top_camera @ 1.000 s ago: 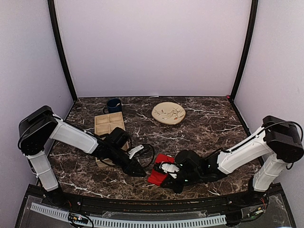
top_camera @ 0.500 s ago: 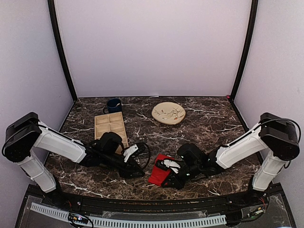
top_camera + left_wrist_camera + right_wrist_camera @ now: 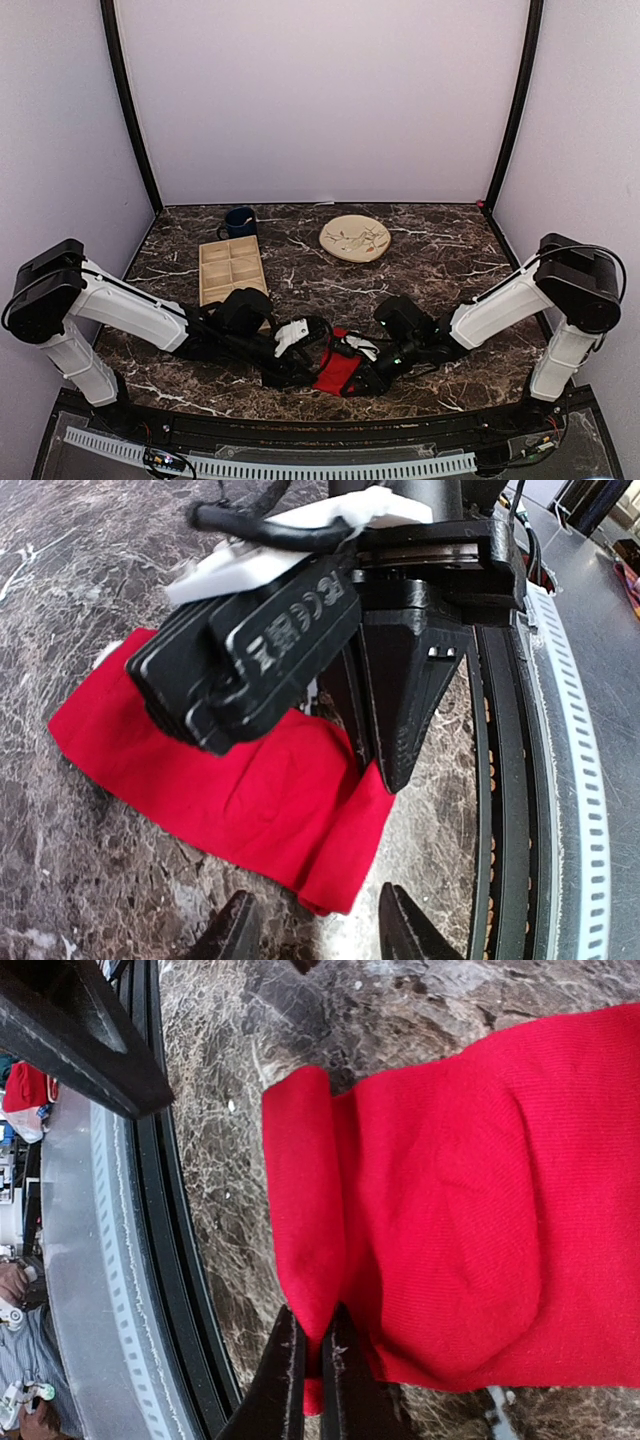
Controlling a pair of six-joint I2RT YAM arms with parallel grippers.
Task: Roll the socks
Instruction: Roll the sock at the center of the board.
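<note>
Socks (image 3: pixel 335 372) beside table's (image 3: pixel 420 270) near edge

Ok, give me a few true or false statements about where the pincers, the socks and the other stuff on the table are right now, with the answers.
1. The right pincer is shut on an edge of the red socks. True.
2. The left pincer grips the socks too. False: its jaws stand open at the socks' corner, not clamped on it.
3. The socks lie on the beige plate. False: they lie on the marble table near its front edge, and the plate sits far back.
4. A dark blue mug stands behind the wooden tray. True.
</note>
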